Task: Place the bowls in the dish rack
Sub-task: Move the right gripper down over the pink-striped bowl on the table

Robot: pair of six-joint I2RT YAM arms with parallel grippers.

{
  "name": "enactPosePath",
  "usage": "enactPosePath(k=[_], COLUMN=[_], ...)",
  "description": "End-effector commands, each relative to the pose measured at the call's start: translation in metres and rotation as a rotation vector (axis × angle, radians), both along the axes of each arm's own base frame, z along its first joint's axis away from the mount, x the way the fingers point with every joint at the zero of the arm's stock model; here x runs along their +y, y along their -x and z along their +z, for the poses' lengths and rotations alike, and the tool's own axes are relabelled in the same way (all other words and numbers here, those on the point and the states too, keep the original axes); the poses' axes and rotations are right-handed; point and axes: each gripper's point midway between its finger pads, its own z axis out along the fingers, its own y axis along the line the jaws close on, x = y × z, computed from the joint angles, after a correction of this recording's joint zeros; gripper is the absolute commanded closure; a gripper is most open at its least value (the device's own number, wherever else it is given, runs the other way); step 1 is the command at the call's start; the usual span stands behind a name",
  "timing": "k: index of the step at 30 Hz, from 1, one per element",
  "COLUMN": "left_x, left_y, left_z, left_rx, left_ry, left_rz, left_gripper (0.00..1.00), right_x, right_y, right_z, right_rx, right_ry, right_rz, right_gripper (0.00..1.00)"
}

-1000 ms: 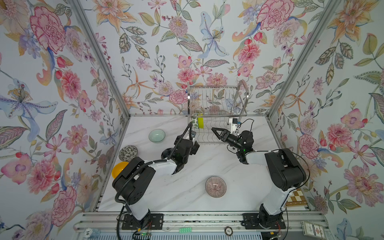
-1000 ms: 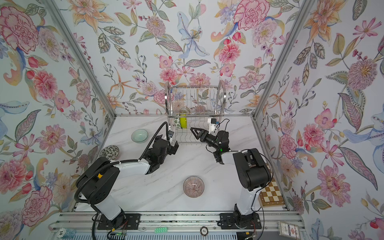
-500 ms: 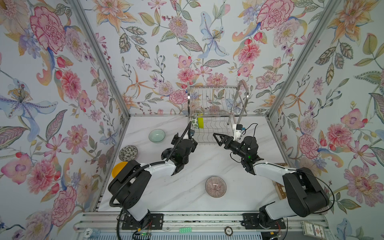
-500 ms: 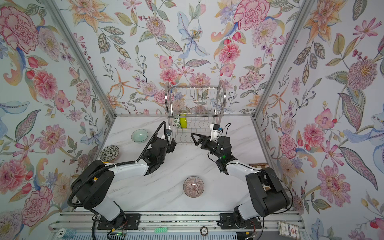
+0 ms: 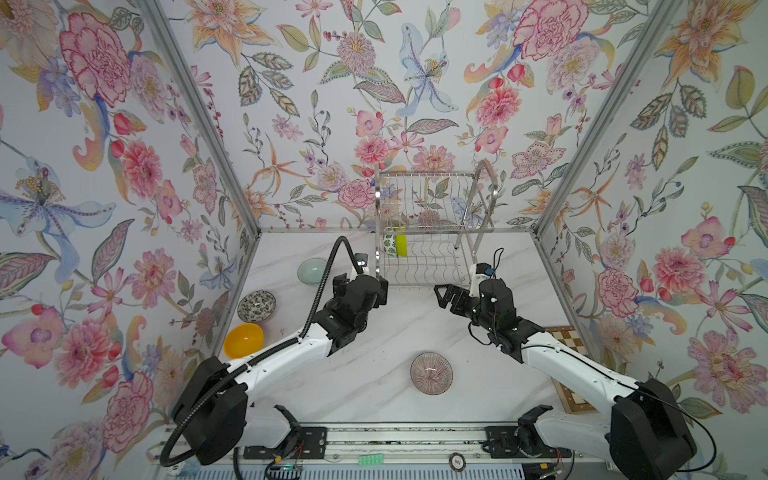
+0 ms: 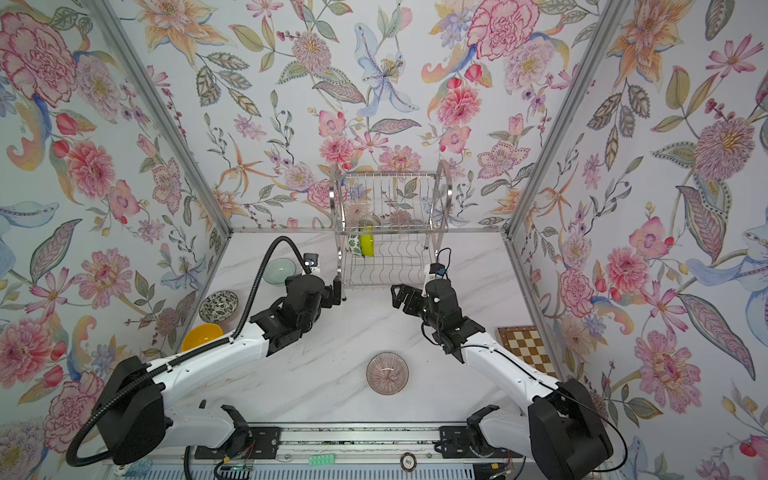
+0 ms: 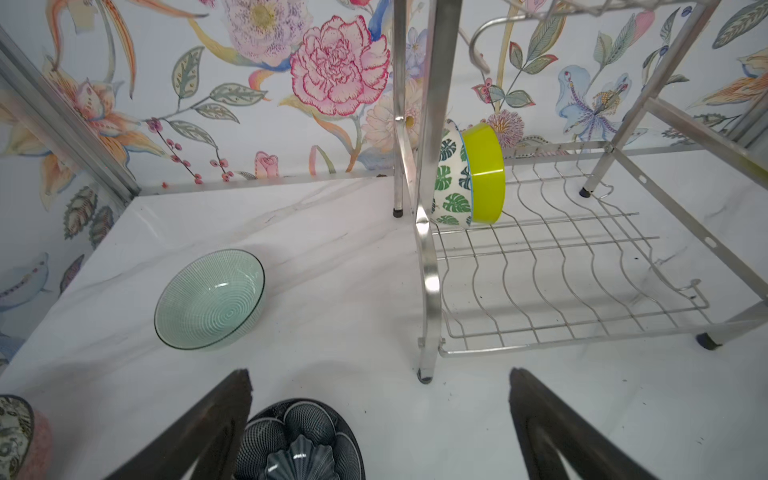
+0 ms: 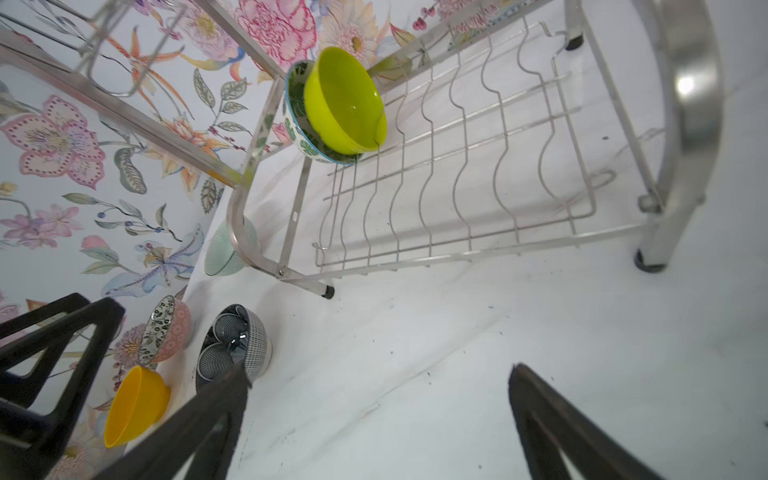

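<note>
Against the floral back wall [image 5: 332, 104], on the white marble table [image 5: 374, 386], the dish rack [image 5: 424, 266] holds the lime bowl [image 5: 400, 246] and leaf-print bowl [image 5: 390, 245] on edge in its lower tier. Only wrist views show the navy bowl [image 7: 299, 444] before the rack, by the left pincer [image 7: 380, 374]; it and the right pincer [image 8: 378, 374] gape wide, empty.

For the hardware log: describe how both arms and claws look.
Both arms have white links with black joints and bases. The left arm carries a ribbed black hose; the right arm thin black wires. Left claw and right claw are black, with tapered fingers.
</note>
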Motion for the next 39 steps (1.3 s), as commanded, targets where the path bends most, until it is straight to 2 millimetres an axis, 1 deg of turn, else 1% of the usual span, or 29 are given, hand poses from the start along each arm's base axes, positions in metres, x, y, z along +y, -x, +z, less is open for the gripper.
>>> enactPosePath(k=[1, 2, 3, 5, 8, 13, 18, 21, 25, 30, 35, 39], left_x=[-0.005, -0.006, -0.007, -0.01, -0.017, -0.024, -0.027, -0.032, -0.035, -0.035, -0.031, -0.031], left_y=[0.029, 0.033, 0.037, 0.044, 0.054, 0.069, 0.072, 0.073, 0.076, 0.079, 0.08, 0.079], left_z=[-0.039, -0.041, -0.042, -0.044, -0.051, -0.062, -0.065, -0.064, -0.068, -0.073, -0.074, -0.073], left_rx=[0.149, 0.156, 0.159, 0.163, 0.183, 0.193, 0.178, 0.175, 0.181, 0.186, 0.177, 0.175], left_ry=[0.12, 0.135, 0.146, 0.162, 0.193, 0.22, 0.265, 0.273, 0.283, 0.288, 0.282, 0.287], left_rz=[-0.043, -0.05, -0.055, -0.075, -0.109, -0.135, -0.136, -0.149, -0.155, -0.155, -0.145, -0.143], left_gripper=[0.01, 0.01, 0.01, 0.01, 0.01, 0.01, 0.01, 0.01, 0.01, 0.01, 0.01, 0.01], right_x=[-0.007, -0.007, 0.002, 0.006, 0.005, 0.002, -0.003, -0.002, -0.003, -0.001, -0.001, -0.003], right_y=[0.028, 0.035, 0.047, 0.063, 0.085, 0.119, 0.137, 0.149, 0.155, 0.155, 0.15, 0.143], right_z=[-0.022, -0.026, -0.031, -0.041, -0.058, -0.078, -0.09, -0.101, -0.114, -0.131, -0.141, -0.146], right_rx=[0.121, 0.137, 0.154, 0.194, 0.246, 0.31, 0.355, 0.39, 0.42, 0.448, 0.454, 0.462], right_ry=[0.149, 0.175, 0.2, 0.241, 0.318, 0.395, 0.436, 0.461, 0.491, 0.5, 0.528, 0.539], right_rz=[0.056, 0.078, 0.128, 0.169, 0.202, 0.241, 0.247, 0.27, 0.261, 0.264, 0.25, 0.225], right_gripper=[0.01, 0.01, 0.01, 0.01, 0.01, 0.01, 0.01, 0.01, 0.01, 0.01, 0.01, 0.01])
